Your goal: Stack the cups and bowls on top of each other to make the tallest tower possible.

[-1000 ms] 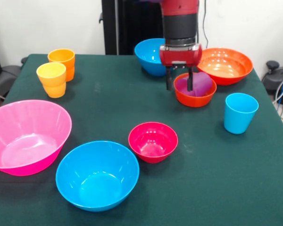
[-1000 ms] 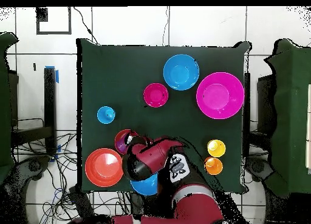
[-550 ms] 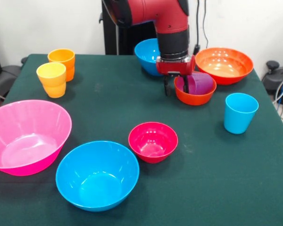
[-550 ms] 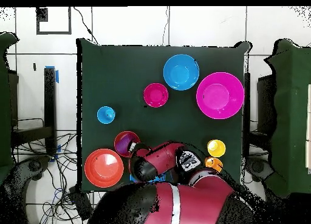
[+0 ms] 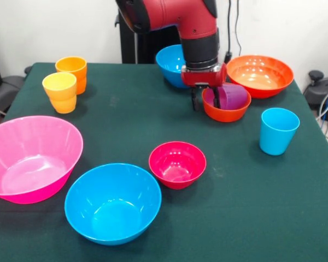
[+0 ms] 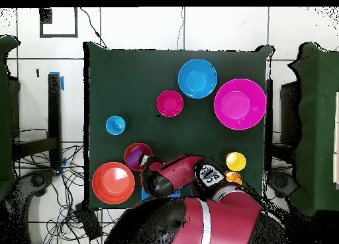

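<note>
Hand (image 5: 205, 98) hangs open at the left rim of the small orange-red bowl (image 5: 226, 109), one finger inside the rim and one outside. Purple cup (image 5: 233, 96) sits inside that bowl, just right of the hand, on the green bench (image 5: 126, 125).

From overhead my arm (image 6: 173, 178) hides most of the far blue bowl (image 6: 173, 194) and part of the orange cup (image 6: 231, 177); I can't judge the hand's (image 5: 205, 101) grip
</note>
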Motion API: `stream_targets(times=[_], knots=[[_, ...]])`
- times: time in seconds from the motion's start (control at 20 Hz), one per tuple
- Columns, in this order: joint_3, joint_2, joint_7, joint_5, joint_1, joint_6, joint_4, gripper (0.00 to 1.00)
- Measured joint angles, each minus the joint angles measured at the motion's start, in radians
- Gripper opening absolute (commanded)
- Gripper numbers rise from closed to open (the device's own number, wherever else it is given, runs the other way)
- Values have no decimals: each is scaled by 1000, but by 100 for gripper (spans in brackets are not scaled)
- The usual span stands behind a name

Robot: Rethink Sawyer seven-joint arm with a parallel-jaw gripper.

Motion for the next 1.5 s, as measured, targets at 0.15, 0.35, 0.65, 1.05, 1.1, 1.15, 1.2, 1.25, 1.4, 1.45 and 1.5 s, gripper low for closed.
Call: stream_targets(times=[0.15, 0.35, 0.65, 1.05, 1.1, 1.15, 1.2, 1.25, 1.4, 1.45, 1.5], knots=[[10, 0, 0, 0, 0, 0, 6, 100], [22, 3, 0, 0, -1, 0, 12, 100], [56, -30, 0, 0, -21, 22, 51, 100], [90, -210, 0, -1, -51, 116, 146, 100], [90, -225, 0, -1, -52, 123, 149, 100], [90, -272, 0, -1, -52, 143, 157, 100], [90, -287, 0, -1, -52, 148, 159, 100], [90, -303, 0, -1, -52, 154, 161, 100], [90, -361, 0, -1, -52, 163, 164, 100], [90, -383, 0, -1, -52, 163, 164, 100], [90, -396, 0, -1, -51, 163, 164, 100]])
